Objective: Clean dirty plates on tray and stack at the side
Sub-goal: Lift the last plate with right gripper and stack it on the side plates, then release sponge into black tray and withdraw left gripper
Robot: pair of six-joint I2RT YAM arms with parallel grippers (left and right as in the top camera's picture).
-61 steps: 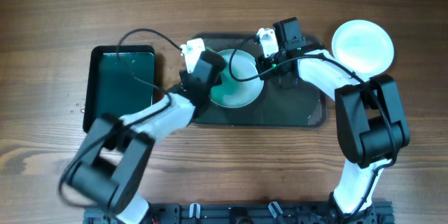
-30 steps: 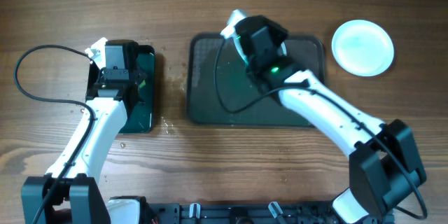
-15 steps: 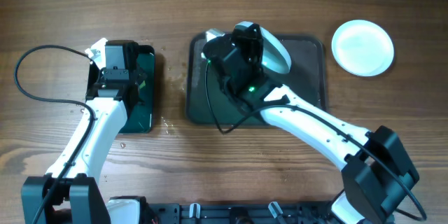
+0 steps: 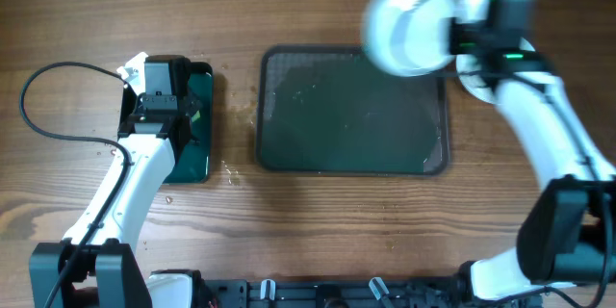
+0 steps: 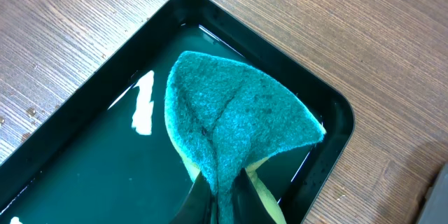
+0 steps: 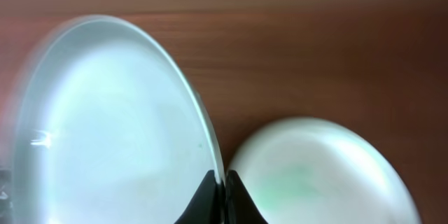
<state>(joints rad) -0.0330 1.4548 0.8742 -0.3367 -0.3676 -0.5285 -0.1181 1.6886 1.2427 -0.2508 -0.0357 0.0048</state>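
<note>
My right gripper (image 4: 456,35) is shut on the rim of a pale bluish plate (image 4: 408,27) and holds it tilted in the air above the tray's far right corner. In the right wrist view the fingertips pinch the rim of this plate (image 6: 105,126), and a white plate (image 6: 315,175) with a faint green tint lies below on the wood. The dark grey tray (image 4: 289,159) holds no plates. My left gripper (image 4: 166,91) is shut on a teal sponge (image 5: 231,119) with a yellow underside, over the small black tray (image 5: 336,122).
The small black tray (image 4: 204,168) with a glossy green inside sits left of the grey tray. Small droplets mark the wood between them. My right arm covers the side plate in the overhead view. A black cable (image 4: 38,87) loops at far left.
My right arm has carried the plate from over the grey tray's left half up and to the far right. The left arm has stayed over the small black tray for the last second.
</note>
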